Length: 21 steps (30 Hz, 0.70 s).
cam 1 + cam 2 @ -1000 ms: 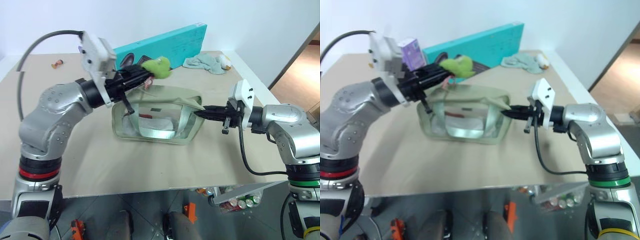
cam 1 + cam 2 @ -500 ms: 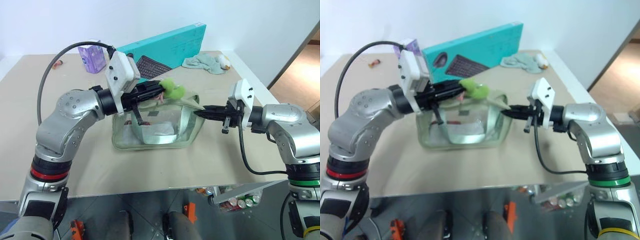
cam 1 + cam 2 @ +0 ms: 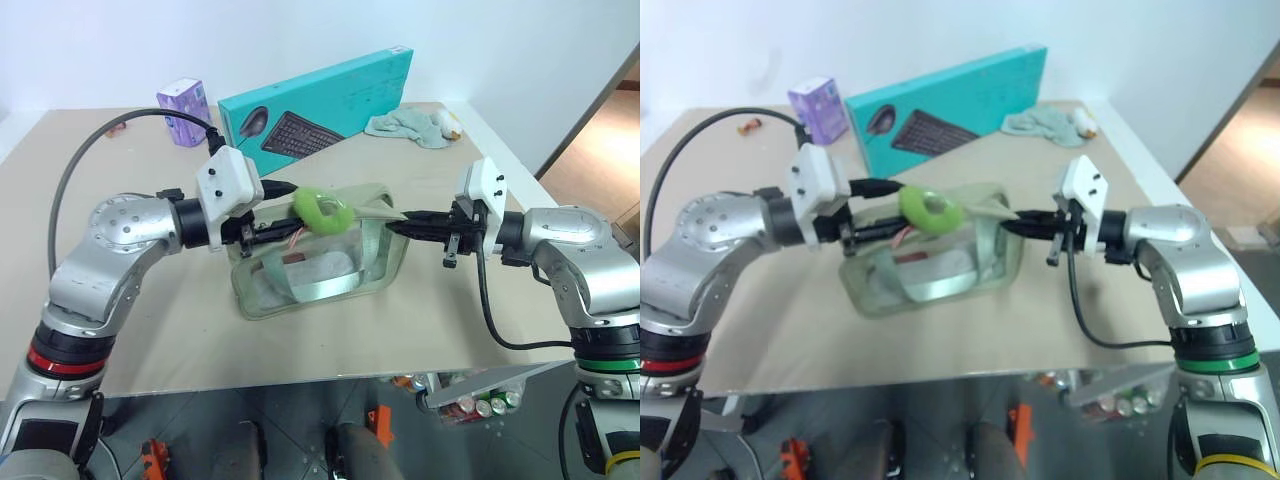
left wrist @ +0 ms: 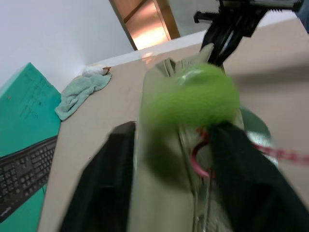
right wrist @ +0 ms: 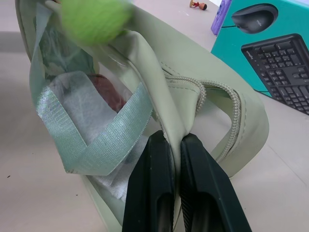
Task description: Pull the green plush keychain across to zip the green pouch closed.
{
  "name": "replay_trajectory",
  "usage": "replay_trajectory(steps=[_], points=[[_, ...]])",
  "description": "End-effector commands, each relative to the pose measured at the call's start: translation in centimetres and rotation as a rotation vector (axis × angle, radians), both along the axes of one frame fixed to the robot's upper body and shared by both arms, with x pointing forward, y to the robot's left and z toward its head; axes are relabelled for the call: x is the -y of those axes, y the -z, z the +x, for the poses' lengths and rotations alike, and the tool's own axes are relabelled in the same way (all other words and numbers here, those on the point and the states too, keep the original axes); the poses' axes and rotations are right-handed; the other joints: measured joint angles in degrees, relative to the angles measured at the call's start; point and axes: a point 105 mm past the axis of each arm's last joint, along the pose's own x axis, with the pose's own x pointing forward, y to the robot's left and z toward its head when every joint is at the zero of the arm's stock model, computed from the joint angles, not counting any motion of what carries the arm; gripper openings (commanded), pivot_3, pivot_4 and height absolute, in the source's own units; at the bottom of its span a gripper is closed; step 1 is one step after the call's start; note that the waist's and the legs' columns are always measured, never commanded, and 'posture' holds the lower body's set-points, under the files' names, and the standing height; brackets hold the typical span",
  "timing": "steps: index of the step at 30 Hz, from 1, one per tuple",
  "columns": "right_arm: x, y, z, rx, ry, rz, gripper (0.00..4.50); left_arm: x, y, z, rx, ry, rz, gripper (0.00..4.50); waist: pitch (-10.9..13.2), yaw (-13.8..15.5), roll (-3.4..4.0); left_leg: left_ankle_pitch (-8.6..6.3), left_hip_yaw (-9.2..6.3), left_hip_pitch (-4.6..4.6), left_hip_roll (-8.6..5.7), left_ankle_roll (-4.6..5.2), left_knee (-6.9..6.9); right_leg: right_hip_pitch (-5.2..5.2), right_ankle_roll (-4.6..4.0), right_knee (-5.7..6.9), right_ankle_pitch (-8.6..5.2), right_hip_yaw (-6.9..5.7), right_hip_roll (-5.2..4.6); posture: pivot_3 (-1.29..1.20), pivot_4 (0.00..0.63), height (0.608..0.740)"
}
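Note:
The green pouch [image 3: 330, 272] stands mid-table, clear side facing me, a strap across it. The green plush keychain [image 3: 320, 211] sits at the pouch's top edge, its red-and-white cord [image 4: 282, 153] trailing beside it. My left gripper [image 3: 288, 208] is level at the pouch's left end and open, its two fingers [image 4: 104, 188] apart on either side of the plush, which lies just past their tips. My right gripper [image 5: 175, 140] is shut on the pouch's fabric end flap [image 5: 159, 96] at the right end, by the zipper.
A teal keyboard box [image 3: 320, 95] leans at the back. A purple carton [image 3: 186, 112] stands to its left and a pale teal cloth [image 3: 407, 125] lies to its right. A small object [image 3: 748, 125] lies far back left. The table's front edge is well in front of the pouch.
My left gripper has opened and let go of the plush, sinking lower. The plush has come down to the pouch's top middle. The right gripper has not moved.

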Motion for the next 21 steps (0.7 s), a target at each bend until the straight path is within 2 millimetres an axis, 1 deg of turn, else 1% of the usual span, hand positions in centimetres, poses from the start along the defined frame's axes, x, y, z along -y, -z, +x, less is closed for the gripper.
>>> replay_trajectory(steps=[1, 4, 7, 9, 12, 14, 16, 18, 21], points=[[-0.2, -1.6, -0.2, 0.067, -0.011, 0.004, 0.0, -1.3, -0.8, -1.5, 0.031, 0.021, 0.022, 2.82, 0.0, -0.03, 0.0, 0.0, 0.01, 0.0, 0.02, 0.0, 0.0, 0.0, 0.0, 0.0, 0.0, 0.0, 0.01, 0.0, 0.15, 0.74], [-0.1, -1.6, -0.1, 0.067, -0.012, 0.002, 0.0, -2.6, -0.8, -2.3, -0.004, -0.001, 0.027, 2.82, 0.0, -0.01, 0.0, 0.0, 0.01, 0.01, 0.06, 0.0, -0.01, -0.01, -0.02, 0.0, -0.01, -0.01, 0.02, 0.0, 0.15, 0.74], [-0.1, -1.6, 0.0, 0.066, -0.013, 0.001, 0.0, -4.0, -1.2, -2.8, -0.039, -0.05, -0.026, 2.82, 0.0, 0.0, 0.0, 0.0, 0.01, 0.01, 0.07, 0.0, -0.01, -0.01, -0.04, 0.01, -0.01, -0.02, 0.01, 0.0, 0.15, 0.74], [-0.2, -1.5, 0.0, 0.064, -0.018, 0.001, 0.0, -5.3, -1.2, -3.1, -0.056, -0.111, -0.065, 2.82, 0.0, 0.0, 0.0, 0.0, 0.0, 0.01, 0.07, 0.0, 0.01, 0.0, -0.05, 0.01, 0.0, -0.03, 0.0, 0.0, 0.15, 0.74], [-0.4, -1.4, 0.0, 0.062, -0.026, 0.004, 0.0, -7.2, -0.7, -3.7, -0.082, -0.199, -0.113, 2.82, 0.0, -0.07, 0.0, 0.0, -0.01, 0.06, 0.09, 0.0, 0.0, -0.02, -0.06, 0.01, 0.01, 0.03, -0.01, 0.0, 0.15, 0.74], [-0.4, -1.4, 0.0, 0.061, -0.028, 0.006, 0.0, -7.8, -0.3, -4.1, -0.095, -0.238, -0.133, 2.82, 0.0, -0.01, 0.0, 0.0, 0.0, 0.05, 0.11, 0.0, 0.0, -0.02, -0.06, 0.01, 0.0, 0.01, 0.0, 0.0, 0.15, 0.74], [-0.6, -1.3, 0.1, 0.056, -0.035, 0.007, 0.0, -8.0, 1.4, -5.3, -0.14, -0.267, -0.162, 2.82, 0.0, -0.1, 0.01, 0.0, 0.02, 0.05, 0.11, 0.0, 0.0, -0.01, -0.11, 0.01, -0.02, -0.03, 0.0, 0.0, 0.15, 0.74], [-0.7, -1.3, 0.2, 0.054, -0.044, 0.006, 0.0, -7.6, 2.9, -6.2, -0.187, -0.28, -0.19, 2.82, 0.0, -0.09, 0.0, -0.05, 0.02, 0.13, 0.13, -0.01, -0.03, -0.01, -0.31, 0.01, -0.14, 0.13, -0.06, 0.0, 0.15, 0.74], [-0.8, -1.3, 0.4, 0.055, -0.048, 0.007, 0.0, -6.6, 4.1, -6.7, -0.216, -0.274, -0.217, 2.82, -0.01, 0.0, -0.01, -0.04, 0.02, 0.1, 0.13, -0.01, 0.02, -0.01, -0.34, 0.01, -0.13, 0.11, -0.03, 0.0, 0.15, 0.74]])
